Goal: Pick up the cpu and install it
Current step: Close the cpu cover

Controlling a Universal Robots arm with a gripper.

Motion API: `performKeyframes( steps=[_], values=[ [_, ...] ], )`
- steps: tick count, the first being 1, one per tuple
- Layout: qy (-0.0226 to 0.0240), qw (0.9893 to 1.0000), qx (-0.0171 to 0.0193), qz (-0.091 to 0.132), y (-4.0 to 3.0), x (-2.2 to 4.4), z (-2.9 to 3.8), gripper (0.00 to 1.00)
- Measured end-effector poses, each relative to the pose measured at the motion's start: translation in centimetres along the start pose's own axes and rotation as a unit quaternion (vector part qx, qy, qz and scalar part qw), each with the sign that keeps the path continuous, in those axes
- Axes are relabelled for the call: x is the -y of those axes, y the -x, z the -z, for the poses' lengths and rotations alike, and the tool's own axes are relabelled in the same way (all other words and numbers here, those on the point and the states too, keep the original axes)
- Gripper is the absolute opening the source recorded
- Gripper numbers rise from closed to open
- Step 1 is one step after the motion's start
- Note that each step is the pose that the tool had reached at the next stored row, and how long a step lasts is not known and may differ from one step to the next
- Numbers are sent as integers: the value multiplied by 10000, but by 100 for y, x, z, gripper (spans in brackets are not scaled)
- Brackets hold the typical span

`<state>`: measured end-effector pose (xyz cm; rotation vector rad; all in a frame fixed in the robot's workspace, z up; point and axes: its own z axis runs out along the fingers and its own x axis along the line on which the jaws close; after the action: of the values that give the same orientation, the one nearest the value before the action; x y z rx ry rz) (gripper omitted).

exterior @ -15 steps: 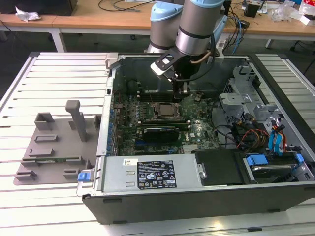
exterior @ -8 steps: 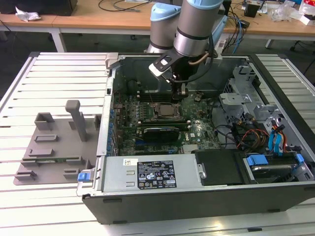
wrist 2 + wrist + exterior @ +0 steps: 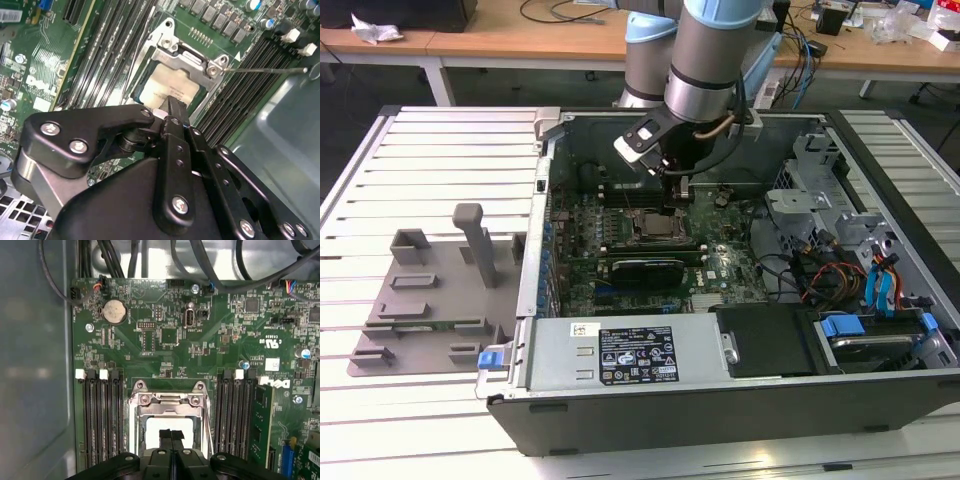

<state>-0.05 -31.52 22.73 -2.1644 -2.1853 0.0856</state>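
The flat, square, silver-grey cpu is seen lying inside the metal-framed motherboard socket. The black gripper is held just above it, jaws closed together and empty, probably to seat it.

Bright, even light (soft shadows inside the case); glare whitens the cpu.

Slatted table, an open computer case and a grey fixture side by side on it.
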Motion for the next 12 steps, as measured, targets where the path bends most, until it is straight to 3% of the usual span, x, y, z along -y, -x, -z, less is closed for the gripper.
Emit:
performKeyframes(
  steps=[2,10,12],
  values=[
    [0,10000,-1,0,-1,45,-21,11],
    [0,10000,0,0,0,78,-100,11],
    [0,10000,-1,0,-1,120,-126,11]
  ],
)
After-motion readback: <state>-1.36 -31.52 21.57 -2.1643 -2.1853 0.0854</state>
